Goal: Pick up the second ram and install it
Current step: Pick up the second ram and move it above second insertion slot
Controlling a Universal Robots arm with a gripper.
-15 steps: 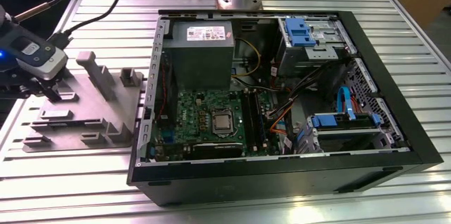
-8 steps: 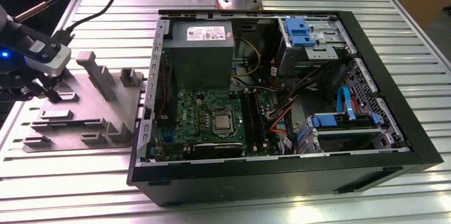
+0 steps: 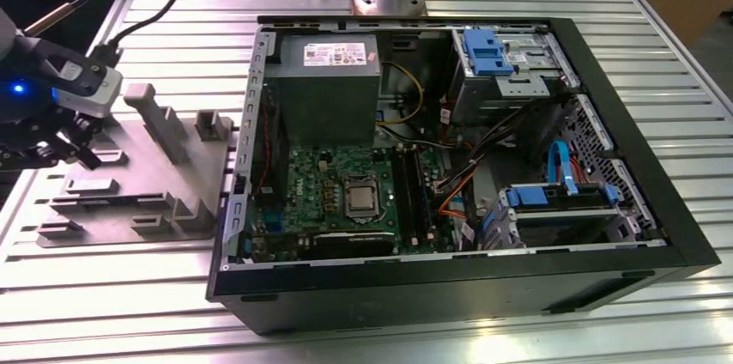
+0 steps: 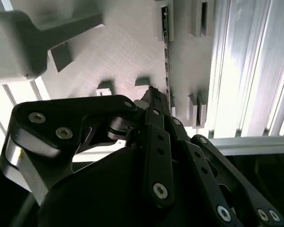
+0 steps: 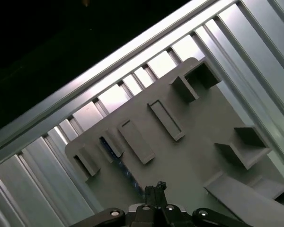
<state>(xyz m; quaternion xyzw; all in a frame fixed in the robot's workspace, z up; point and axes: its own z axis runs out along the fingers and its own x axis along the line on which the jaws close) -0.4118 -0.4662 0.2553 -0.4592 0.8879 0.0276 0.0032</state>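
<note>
The second ram (image 5: 114, 153) is a thin bluish stick standing on edge in a groove of the grey fixture plate (image 5: 194, 137). In the second wrist view the ram (image 4: 166, 52) shows edge-on as a dark strip with small chips, running up to my fingertips. My gripper (image 4: 156, 97) hangs over the plate (image 4: 123, 52) with its fingers drawn together over the middle part of the stick. The first wrist view shows the gripper (image 5: 156, 187) over that same part. In the exterior view my gripper (image 3: 81, 151) is at the far left, over the fixture plate (image 3: 137, 201).
An open computer case (image 3: 458, 274) lies right of the fixture in the exterior view, with its motherboard and black memory slots (image 3: 410, 197) facing up. Raised grey blocks (image 3: 154, 119) stand on the plate. All of it rests on a ribbed aluminium table (image 3: 103, 295).
</note>
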